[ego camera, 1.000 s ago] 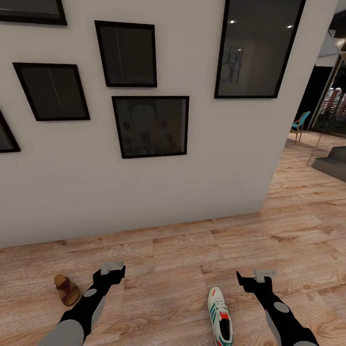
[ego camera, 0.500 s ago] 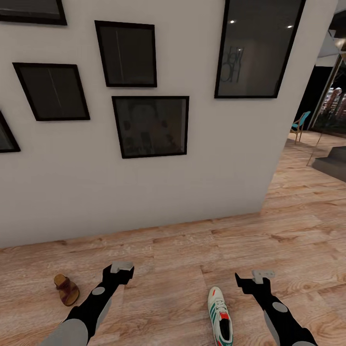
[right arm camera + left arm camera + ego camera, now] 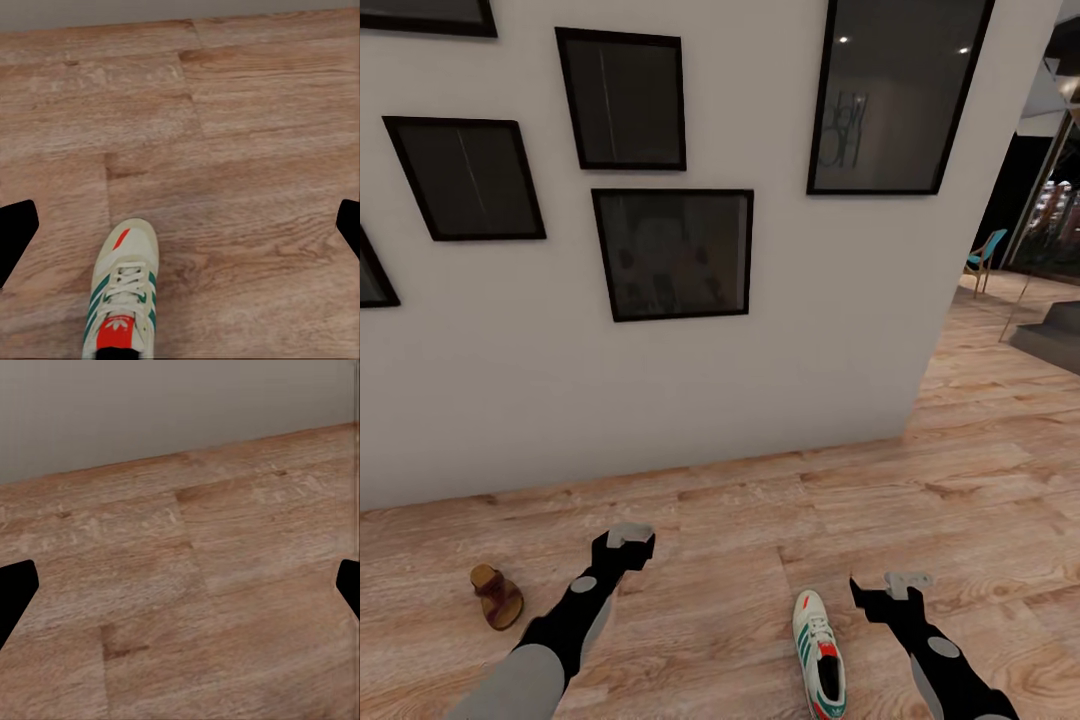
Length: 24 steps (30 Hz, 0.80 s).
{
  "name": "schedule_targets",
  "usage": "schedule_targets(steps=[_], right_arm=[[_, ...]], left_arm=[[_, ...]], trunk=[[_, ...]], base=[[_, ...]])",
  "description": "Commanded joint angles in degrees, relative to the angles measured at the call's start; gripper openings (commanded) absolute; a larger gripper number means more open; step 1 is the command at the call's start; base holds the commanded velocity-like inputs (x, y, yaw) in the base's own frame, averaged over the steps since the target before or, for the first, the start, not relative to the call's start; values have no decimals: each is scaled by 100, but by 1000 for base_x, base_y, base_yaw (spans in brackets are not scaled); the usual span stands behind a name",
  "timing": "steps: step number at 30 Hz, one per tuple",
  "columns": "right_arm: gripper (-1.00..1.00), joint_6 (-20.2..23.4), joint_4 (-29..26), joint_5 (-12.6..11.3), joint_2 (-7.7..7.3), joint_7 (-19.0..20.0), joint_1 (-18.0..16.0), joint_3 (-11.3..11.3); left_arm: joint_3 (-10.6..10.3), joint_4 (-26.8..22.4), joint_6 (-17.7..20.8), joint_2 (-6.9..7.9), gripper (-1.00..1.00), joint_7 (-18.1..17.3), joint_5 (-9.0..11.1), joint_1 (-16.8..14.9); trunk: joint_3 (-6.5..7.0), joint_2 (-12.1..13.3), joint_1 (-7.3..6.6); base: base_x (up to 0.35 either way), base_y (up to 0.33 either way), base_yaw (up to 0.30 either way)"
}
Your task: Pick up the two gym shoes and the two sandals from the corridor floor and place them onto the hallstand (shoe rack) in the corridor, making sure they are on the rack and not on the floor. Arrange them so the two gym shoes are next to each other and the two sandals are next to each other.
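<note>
From the head camera, one gym shoe (image 3: 819,656) lies on the corridor floor (image 3: 740,520) between the two arms, nearer the right gripper (image 3: 887,590). Its long axis runs toward the wall (image 3: 810,330), toe toward the wall. A brown sandal (image 3: 496,596) lies well apart on the far side of the left gripper (image 3: 628,545), also lengthwise toward the wall but slightly angled. Dark framed pictures (image 3: 674,254) hang on the wall, and a blue chair (image 3: 984,258) stands far off to the right.

The left wrist camera shows bare planks (image 3: 187,600) meeting the wall base, with the left gripper (image 3: 180,592) spread wide, its fingertips (image 3: 15,592) at the frame's opposite edges and nothing between them.

The right wrist camera shows the gym shoe (image 3: 124,296) close up, with its green stripes, laces and red tongue label. The right gripper (image 3: 180,232) is likewise spread wide and empty above the floor (image 3: 247,165).
</note>
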Motion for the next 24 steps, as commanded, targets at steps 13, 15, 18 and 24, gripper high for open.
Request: schedule_targets(steps=[13,15,18,24], right_arm=[[100,-22,26,43,-6,50,-6,-45],[100,-21,26,43,-3,50,-6,-45],[100,-20,28,40,6,47,-6,-45],[100,-19,36,35,26,36,-6,-45]], left_arm=[[33,-19,58,-47,100,-28,-38,-45],[33,-34,114,-50,100,-25,-38,-62],[35,-47,238,-48,100,-30,-37,-80],[44,-44,438,-46,100,-49,-31,-90]], trunk=[[-239,-525,285],[-275,-605,329],[-329,-726,395],[-442,-966,527]], base=[[0,0,0],[0,0,0],[0,0,0],[0,0,0]])
